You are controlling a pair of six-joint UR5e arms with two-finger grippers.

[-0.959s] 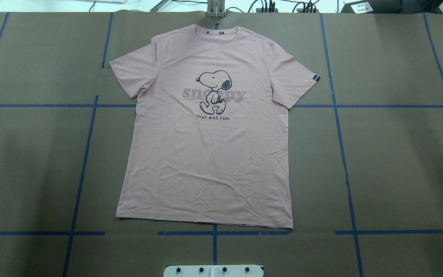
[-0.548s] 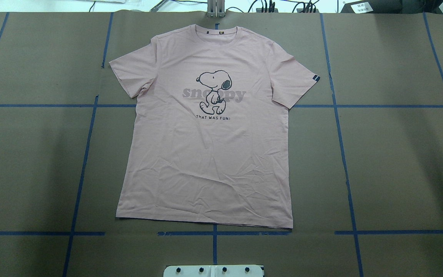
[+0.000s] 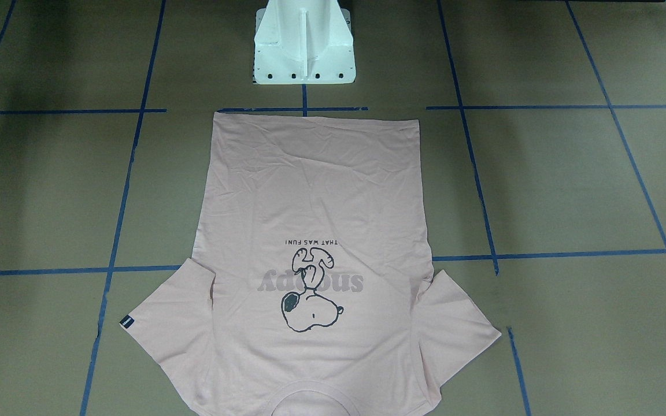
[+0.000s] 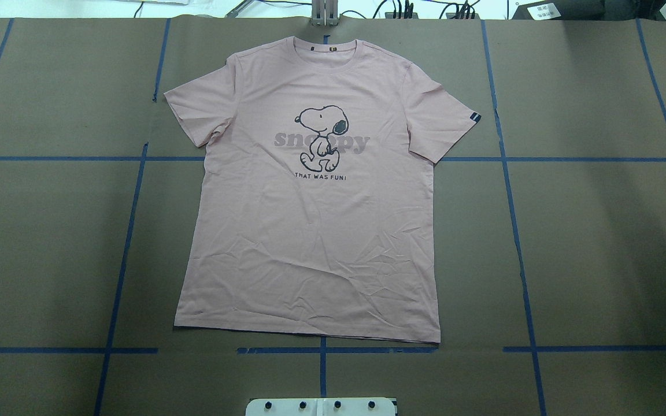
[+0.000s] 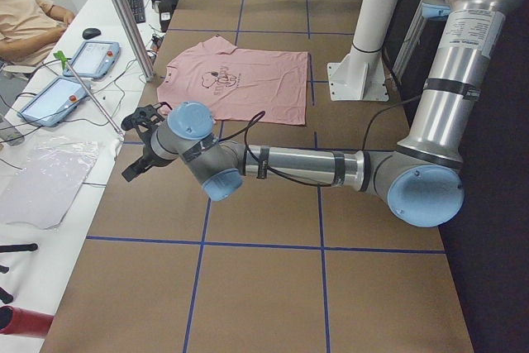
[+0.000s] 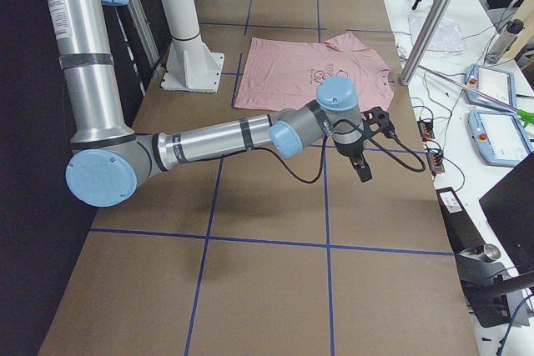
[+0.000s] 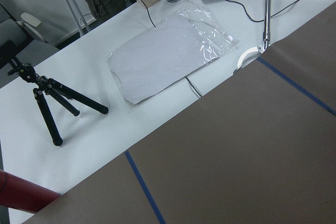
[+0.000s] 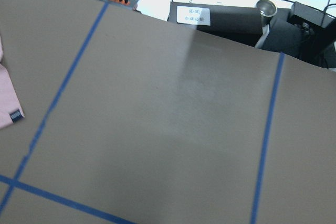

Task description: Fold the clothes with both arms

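Brown paper covers the table, gridded with blue tape. Front-facing view: the pale pink T-shirt lies flat, print up, with its hem just before the white pedestal base and its collar at the lower edge of view.

Overhead view: the T-shirt is spread unfolded with both sleeves out; a black sleeve tag marks the sleeve on the view's right.

Exterior left: the left arm stretches high over the table. The left gripper hangs near the table's outer edge, well apart from the T-shirt lying beyond it; its jaws are parted.

Exterior right: the right arm mirrors this. The right gripper is likewise clear of the T-shirt, jaws open.

Left wrist view: beside the table's edge is a white bench with a flat clear plastic bag, contents unreadable, and a black tripod.

Right wrist view: bare paper, with the tagged sleeve corner at the left edge.
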